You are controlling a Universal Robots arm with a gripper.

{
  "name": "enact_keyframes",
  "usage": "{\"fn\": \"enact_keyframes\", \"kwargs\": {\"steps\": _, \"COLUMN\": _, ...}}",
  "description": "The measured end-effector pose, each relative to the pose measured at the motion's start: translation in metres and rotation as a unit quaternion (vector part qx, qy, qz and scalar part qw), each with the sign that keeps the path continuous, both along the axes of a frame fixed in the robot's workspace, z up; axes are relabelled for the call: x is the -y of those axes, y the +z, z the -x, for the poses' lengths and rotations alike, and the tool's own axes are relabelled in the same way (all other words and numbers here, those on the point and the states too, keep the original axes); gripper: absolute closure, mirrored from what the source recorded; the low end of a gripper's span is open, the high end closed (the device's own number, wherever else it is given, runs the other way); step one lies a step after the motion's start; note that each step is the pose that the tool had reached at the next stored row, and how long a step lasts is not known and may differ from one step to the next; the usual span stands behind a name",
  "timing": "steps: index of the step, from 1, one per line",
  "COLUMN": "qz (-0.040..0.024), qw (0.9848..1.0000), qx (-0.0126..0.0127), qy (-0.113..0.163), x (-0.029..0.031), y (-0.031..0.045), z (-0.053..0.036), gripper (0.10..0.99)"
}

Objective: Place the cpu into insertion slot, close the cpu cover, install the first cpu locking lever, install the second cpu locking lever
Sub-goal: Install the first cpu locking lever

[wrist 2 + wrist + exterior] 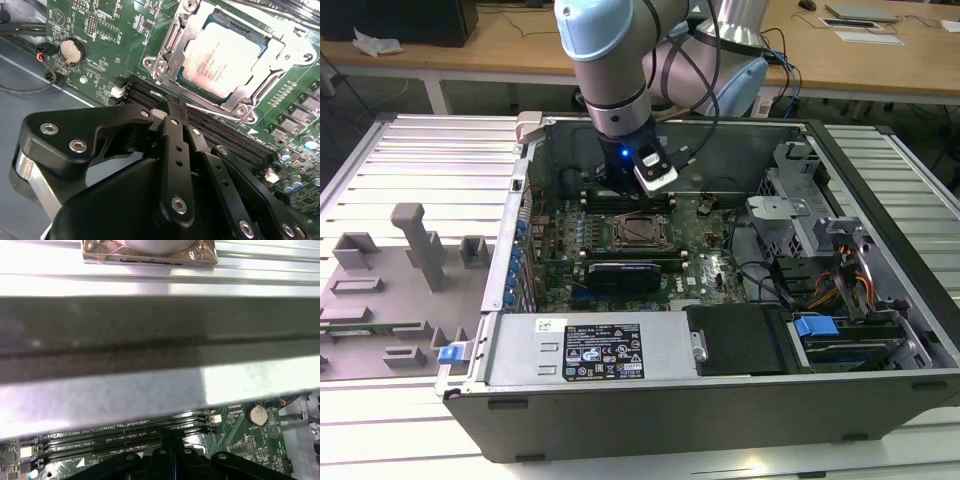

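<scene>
cpu (222, 60) seated | cpu cover (174, 42) partly cropped | end effector (168, 107) nearby

Flat dull-silver square cpu (222, 60) seated level in black-framed insertion slot (250, 31); silver-grey cpu cover (171, 41) lowered flat around it; chip top bare through the square window; mid-motherboard.

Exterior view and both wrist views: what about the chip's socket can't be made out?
Exterior view: the socket is too small to tell whether it is latched.
Second wrist view: the gripper hides the near end of the lever.
First wrist view: a grey metal wall hides the socket.
</scene>
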State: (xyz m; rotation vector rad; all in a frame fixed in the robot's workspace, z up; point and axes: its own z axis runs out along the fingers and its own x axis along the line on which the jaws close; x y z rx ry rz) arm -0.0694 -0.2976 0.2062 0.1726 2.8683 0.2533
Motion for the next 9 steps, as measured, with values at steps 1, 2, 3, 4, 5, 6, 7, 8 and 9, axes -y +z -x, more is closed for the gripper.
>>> {"fn": "enact_keyframes", "kwargs": {"steps": 1, "qz": 0.0000, "qw": 1.0000, "qx": 0.0000, "qy": -0.002, "x": -0.0003, "y": -0.0003, "z": 0.0000, "gripper": 0.980}}
{"fn": "enact_keyframes", "kwargs": {"steps": 2, "qz": 0.0001, "qw": 1.0000, "qx": 0.0000, "qy": -0.004, "x": -0.0005, "y": -0.0005, "z": 0.0000, "gripper": 0.980}}
{"fn": "enact_keyframes", "kwargs": {"steps": 3, "qz": 0.0001, "qw": 1.0000, "qx": 0.0000, "qy": -0.006, "x": -0.0008, "y": -0.0007, "z": 0.0000, "gripper": 0.980}}
{"fn": "enact_keyframes", "kwargs": {"steps": 4, "qz": 0.0001, "qw": 1.0000, "qx": 0.0000, "qy": -0.007, "x": -0.0014, "y": -0.0009, "z": 0.0001, "gripper": 0.980}}
{"fn": "enact_keyframes", "kwargs": {"steps": 5, "qz": 0.0001, "qw": 1.0000, "qx": 0.0000, "qy": -0.009, "x": -0.0020, "y": -0.0010, "z": 0.0002, "gripper": 0.980}}
{"fn": "enact_keyframes", "kwargs": {"steps": 6, "qz": 0.0001, "qw": 0.9999, "qx": 0.0000, "qy": -0.011, "x": -0.0028, "y": -0.0012, "z": 0.0003, "gripper": 0.980}}
{"fn": "enact_keyframes", "kwargs": {"steps": 7, "qz": 0.0001, "qw": 0.9999, "qx": 0.0000, "qy": -0.013, "x": -0.0034, "y": -0.0014, "z": 0.0005, "gripper": 0.980}}
{"fn": "enact_keyframes", "kwargs": {"steps": 8, "qz": 0.0001, "qw": 0.9999, "qx": 0.0000, "qy": -0.016, "x": -0.0042, "y": -0.0017, "z": 0.0007, "gripper": 0.980}}
{"fn": "enact_keyframes", "kwargs": {"steps": 9, "qz": 0.0001, "qw": 0.9998, "qx": 0.0000, "qy": -0.018, "x": -0.0045, "y": -0.0018, "z": 0.0009, "gripper": 0.980}}
